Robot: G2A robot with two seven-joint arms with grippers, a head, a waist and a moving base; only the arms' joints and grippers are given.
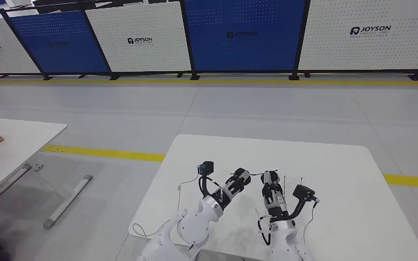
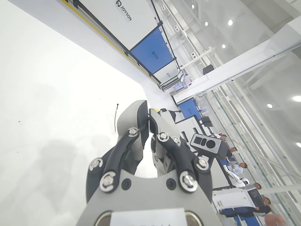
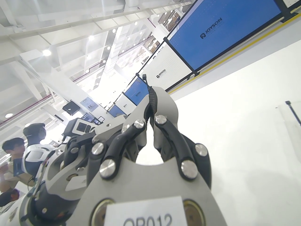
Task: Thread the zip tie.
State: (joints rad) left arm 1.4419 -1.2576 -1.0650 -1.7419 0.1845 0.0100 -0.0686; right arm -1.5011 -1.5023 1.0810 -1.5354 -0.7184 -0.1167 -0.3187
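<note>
The zip tie, light, springy and likely slick, is pinched head-out in the clenched right gripper above the counter; it seems best held near that head, and the left gripper is clenched too.

My left fingers and right fingers side by side over near half of worktop, tips near each other. Zip tie pinched between right fingers, head poking past tips. Loose zip tie flat on worktop beyond left fingers. Partition panels far behind worktop, across floor; second table off to left.
</note>
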